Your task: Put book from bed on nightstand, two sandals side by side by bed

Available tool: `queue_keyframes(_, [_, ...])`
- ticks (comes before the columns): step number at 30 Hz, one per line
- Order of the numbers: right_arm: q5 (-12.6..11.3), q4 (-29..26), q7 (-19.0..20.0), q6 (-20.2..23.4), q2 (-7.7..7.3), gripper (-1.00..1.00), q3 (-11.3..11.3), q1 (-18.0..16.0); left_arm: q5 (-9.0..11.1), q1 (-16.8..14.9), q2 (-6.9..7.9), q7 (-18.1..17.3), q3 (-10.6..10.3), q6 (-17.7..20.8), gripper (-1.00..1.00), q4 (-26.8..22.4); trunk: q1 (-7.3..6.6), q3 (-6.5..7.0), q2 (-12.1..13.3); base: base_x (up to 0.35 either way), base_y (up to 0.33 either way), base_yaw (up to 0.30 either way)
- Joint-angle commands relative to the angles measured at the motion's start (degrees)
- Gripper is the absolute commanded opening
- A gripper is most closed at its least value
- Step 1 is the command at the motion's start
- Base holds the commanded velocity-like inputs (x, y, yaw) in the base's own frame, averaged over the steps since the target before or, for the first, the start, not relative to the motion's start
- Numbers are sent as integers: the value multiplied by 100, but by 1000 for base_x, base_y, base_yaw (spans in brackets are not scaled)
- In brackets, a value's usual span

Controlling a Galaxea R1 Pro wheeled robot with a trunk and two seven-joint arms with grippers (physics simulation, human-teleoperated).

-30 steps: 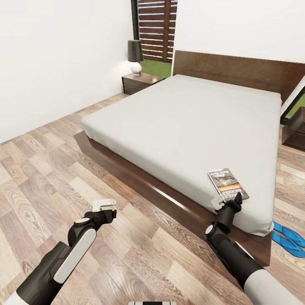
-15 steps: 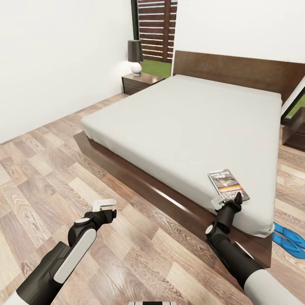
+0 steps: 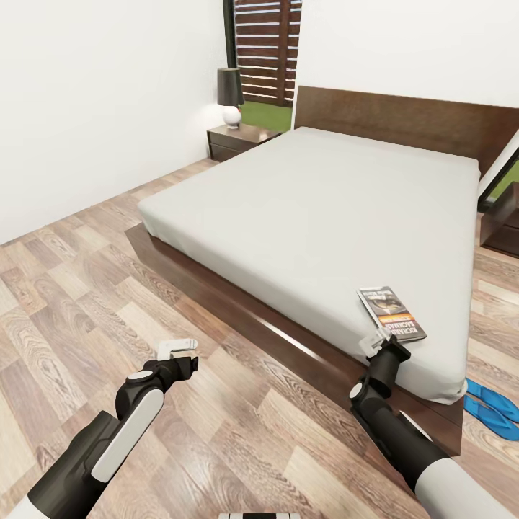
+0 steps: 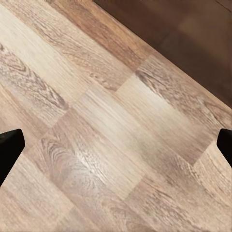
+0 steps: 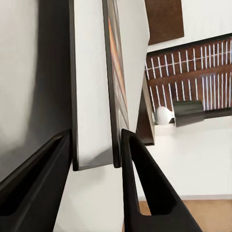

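right hand (image 3: 384,340) pinching book (image 3: 392,313) at bed (image 3: 303,202) near corner, edge overhang allows grip | left hand (image 3: 177,348) spread, idle over floor (image 3: 72,288)

Floor (image 3: 86,288): light wood planks, slight sheen. Bed (image 3: 216,277) frame: dark glossy wood; mattress (image 3: 324,202) matt grey cloth. Book (image 3: 391,313): glossy paper cover. Nightstand (image 3: 238,138): dark polished wood.

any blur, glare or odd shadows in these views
Head view: sharp and evenly lit, with straight lines bowing toward the edges, a soft shadow under the bed, and a glow around the lamp. Left wrist view: soft, slightly blurred floor with a pale sheen. Right wrist view: the book is close and edge-on, with a dark shadow beside it.
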Motion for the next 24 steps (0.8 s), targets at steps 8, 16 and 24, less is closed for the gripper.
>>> queue_keyframes(8, [-6,0,-18,23,-5,-100,17,-4,62,-4,5,59,-14,4,100,-7,-1,-4,-2,0,0,0])
queue_keyframes(16, [-6,0,-14,23,-5,-100,17,-4,68,-4,5,55,-14,-1,100,-7,-1,-4,-2,0,0,0])
queue_keyframes(24, [-8,0,-11,11,-5,-100,17,-4,71,-4,5,32,-22,-4,100,-7,-89,68,159,0,0,0])
